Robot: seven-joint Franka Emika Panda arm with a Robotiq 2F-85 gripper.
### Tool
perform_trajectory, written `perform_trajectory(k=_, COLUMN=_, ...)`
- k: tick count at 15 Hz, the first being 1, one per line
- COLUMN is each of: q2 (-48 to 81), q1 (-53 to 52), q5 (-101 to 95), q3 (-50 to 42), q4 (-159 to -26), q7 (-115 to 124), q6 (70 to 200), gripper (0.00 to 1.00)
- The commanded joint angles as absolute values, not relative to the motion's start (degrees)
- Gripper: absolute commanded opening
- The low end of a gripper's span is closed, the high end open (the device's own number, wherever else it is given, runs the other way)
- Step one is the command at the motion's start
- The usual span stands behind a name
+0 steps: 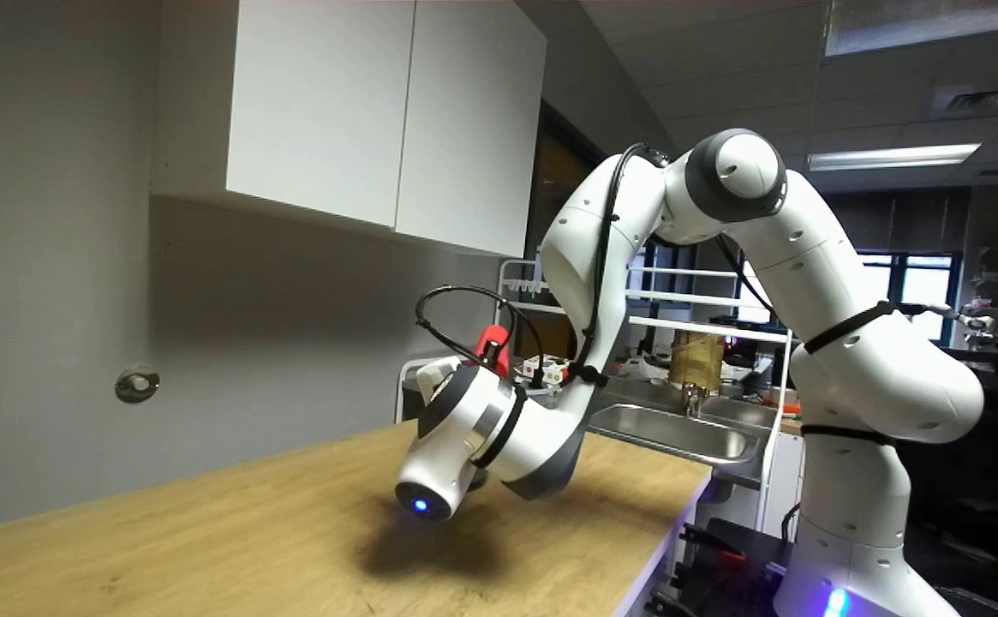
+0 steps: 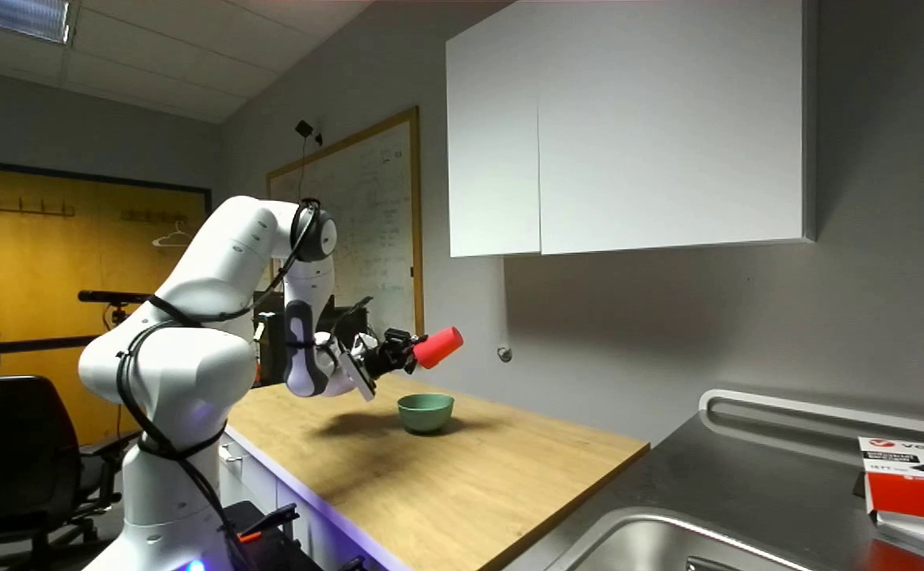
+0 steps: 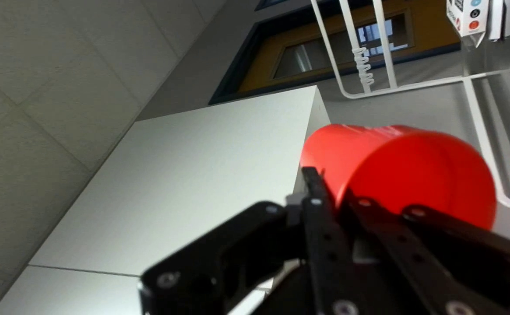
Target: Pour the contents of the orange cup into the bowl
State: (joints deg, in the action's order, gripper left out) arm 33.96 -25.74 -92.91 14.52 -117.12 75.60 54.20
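So it can pour, I guess, the black gripper (image 3: pixel 330 184) clamps the plain orange-red cup (image 2: pixel 439 347) — mouth slanting down — above the round green bowl (image 2: pixel 426 418).

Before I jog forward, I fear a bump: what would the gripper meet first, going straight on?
Past the held orange cup, the gripper would probably meet the white cabinet or grey wall beneath; depth is unclear.

Seemingly a lab: whiteboard (image 2: pixel 362 226), metal sink (image 1: pixel 674 433), robot arm (image 1: pixel 815 248).
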Motion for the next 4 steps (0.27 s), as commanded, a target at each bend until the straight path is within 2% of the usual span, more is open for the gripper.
perform_trajectory(k=1, q2=34.7, q1=-25.3, q5=-94.9, q3=15.4, q4=-116.9, q7=77.3, q6=50.8, gripper=0.03)
perform_trajectory(k=4, q2=35.1, q1=-25.0, q5=-94.3, q3=16.0, q4=-116.6, q7=77.8, q6=49.3, gripper=0.03)
